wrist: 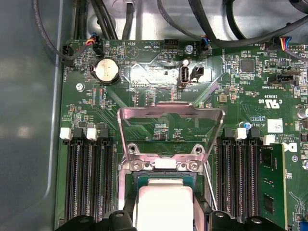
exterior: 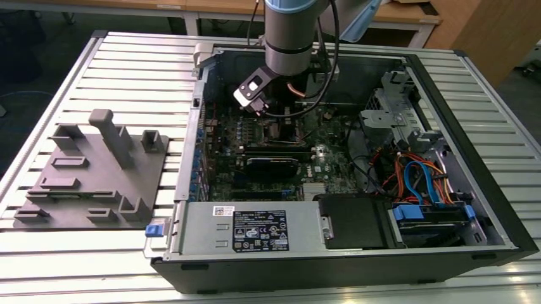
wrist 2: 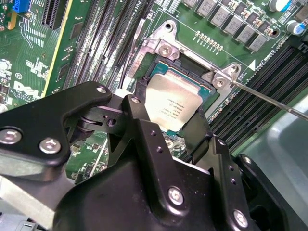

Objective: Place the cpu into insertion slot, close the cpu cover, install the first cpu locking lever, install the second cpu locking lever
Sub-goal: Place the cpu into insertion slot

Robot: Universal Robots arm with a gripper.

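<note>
Holding one cpu (wrist 2: 178, 96) over one insertion slot (wrist 2: 190, 61), claw (wrist 2: 166, 113) apparently clamped, one cpu cover (wrist: 171, 111) open.

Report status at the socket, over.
Arm's gripper shut on cpu, low at insertion slot; seating unclear. Open cpu cover standing up. One locking lever lies off to the side.

Arm (exterior: 290, 38): round tube of silver-grey metal with pale blue trim at its upper end.
Cables (exterior: 336, 44): black, running alongside the tube.
Wrist block (exterior: 253, 88): small and boxy, black with a white face.
Hand (wrist 2: 166, 115): matte black, built of flat angular links with rounded ends.
Fingers (wrist 2: 144, 134): black, narrow bars dotted with small dark screws.
Screws (wrist 2: 175, 195): silver, round-headed, set at the link pivots.
</note>
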